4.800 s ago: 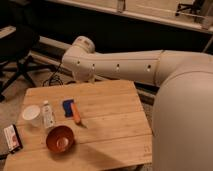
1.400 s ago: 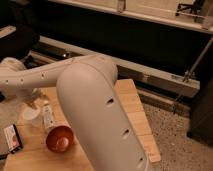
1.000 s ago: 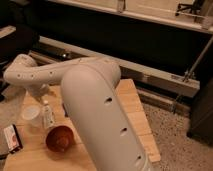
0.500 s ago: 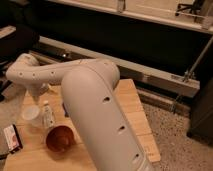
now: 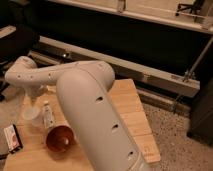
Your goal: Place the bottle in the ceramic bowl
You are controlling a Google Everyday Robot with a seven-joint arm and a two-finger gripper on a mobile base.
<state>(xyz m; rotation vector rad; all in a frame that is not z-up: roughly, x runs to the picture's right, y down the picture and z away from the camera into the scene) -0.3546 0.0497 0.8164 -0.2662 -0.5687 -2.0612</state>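
The bottle [image 5: 47,115] stands upright on the wooden table [image 5: 127,112], small and translucent white with a white cap. Just in front of it sits the ceramic bowl [image 5: 61,139], glossy orange-brown and holding nothing. My arm sweeps from the lower right up to the far left and bends down there. Its gripper [image 5: 39,96] hangs just above the bottle's top and is mostly hidden by the arm.
A white cup [image 5: 28,113] stands directly left of the bottle. A small flat box [image 5: 12,137] lies at the table's left edge. My thick white arm [image 5: 95,120] covers the table's middle. Dark floor lies to the right.
The arm's bent end has shifted slightly down over the last second. The bottle, cup and bowl stay where they were.
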